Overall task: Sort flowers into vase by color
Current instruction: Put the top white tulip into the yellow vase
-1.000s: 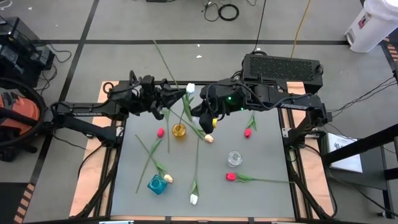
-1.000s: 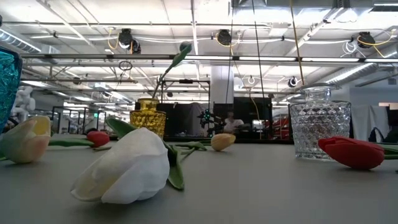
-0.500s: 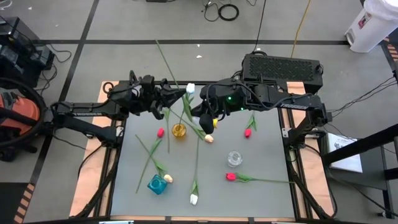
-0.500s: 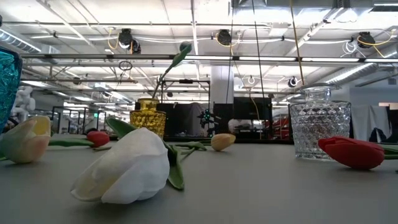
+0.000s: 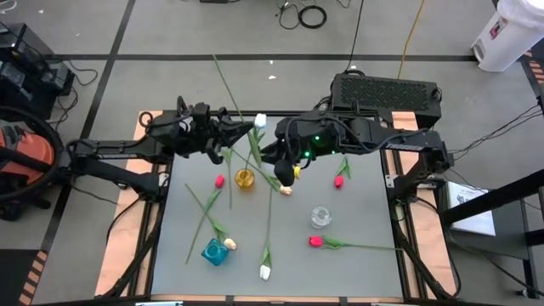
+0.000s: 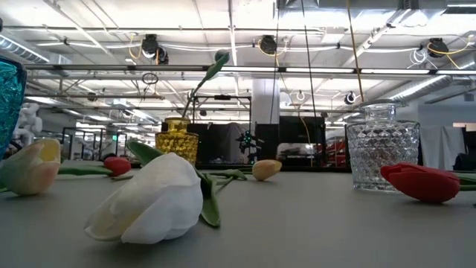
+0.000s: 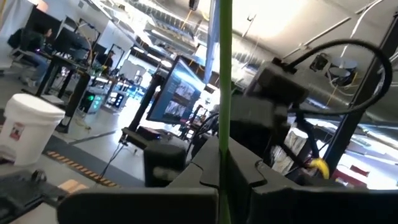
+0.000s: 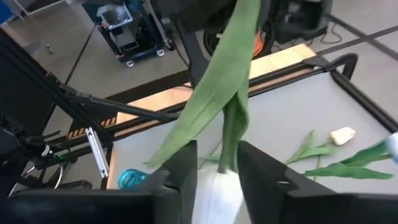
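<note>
Tulip (image 5: 260, 121) with white head hangs above the worktop's (image 5: 357, 263) far edge; your left pincer (image 5: 228, 136) is clamped on its stem, your right pincer (image 5: 274, 157) stands parted around the head.

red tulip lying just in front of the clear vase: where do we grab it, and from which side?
Grip the red tulip on its bare stem, past the leaves. Come straight down with the jaws across the stem. It lies flat, its stem running right with free space either side, apart from the clear vase. The rounded head would probably hold poorly.
</note>
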Robot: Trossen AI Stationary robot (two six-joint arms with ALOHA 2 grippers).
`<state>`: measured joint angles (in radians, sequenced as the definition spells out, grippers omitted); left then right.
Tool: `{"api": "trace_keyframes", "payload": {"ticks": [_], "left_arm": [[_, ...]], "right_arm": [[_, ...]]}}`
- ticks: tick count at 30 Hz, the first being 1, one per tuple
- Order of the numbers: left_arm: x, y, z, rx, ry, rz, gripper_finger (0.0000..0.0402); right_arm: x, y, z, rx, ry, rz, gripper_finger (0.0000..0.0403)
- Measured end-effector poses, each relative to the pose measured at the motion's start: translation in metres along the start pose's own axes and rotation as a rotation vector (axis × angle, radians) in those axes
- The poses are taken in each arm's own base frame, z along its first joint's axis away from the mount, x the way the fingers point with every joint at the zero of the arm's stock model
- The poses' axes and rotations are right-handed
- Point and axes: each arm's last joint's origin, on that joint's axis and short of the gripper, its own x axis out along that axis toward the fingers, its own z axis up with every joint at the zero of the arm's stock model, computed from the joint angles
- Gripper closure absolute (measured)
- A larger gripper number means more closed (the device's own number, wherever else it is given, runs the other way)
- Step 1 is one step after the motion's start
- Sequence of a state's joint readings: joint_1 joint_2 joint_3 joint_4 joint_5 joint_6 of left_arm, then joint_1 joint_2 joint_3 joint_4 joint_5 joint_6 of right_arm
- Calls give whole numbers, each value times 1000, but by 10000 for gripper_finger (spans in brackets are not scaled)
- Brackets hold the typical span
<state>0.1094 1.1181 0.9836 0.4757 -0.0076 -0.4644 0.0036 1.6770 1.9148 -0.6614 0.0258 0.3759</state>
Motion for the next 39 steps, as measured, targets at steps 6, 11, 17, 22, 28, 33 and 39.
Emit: {"api": "trace_keyframes", "payload": {"ticks": [6, 11, 17, 22, 28, 33, 39], "left_arm": [[-3, 0, 2, -29, 8, 12, 397], [-5, -2, 5, -157, -2, 1, 397], [-6, -4, 5, -451, 29, -45, 397], [-6, -7, 4, -671, 122, -124, 398], [-7, -11, 2, -901, 257, -202, 398], [-8, -13, 1, -1091, 349, -223, 398], [-9, -14, 0, -1266, 425, -220, 398]], "right_arm": [[-20, 1, 7, -39, -41, 4, 269], [-39, 3, 11, -101, -64, 11, 266], [-51, 2, 10, -221, -51, 3, 266], [-53, 1, 9, -335, -32, -3, 266], [-53, 1, 8, -475, -30, -30, 266], [-53, 3, 8, -609, -36, -107, 266], [-54, 15, 8, -766, -83, -176, 266]]}}
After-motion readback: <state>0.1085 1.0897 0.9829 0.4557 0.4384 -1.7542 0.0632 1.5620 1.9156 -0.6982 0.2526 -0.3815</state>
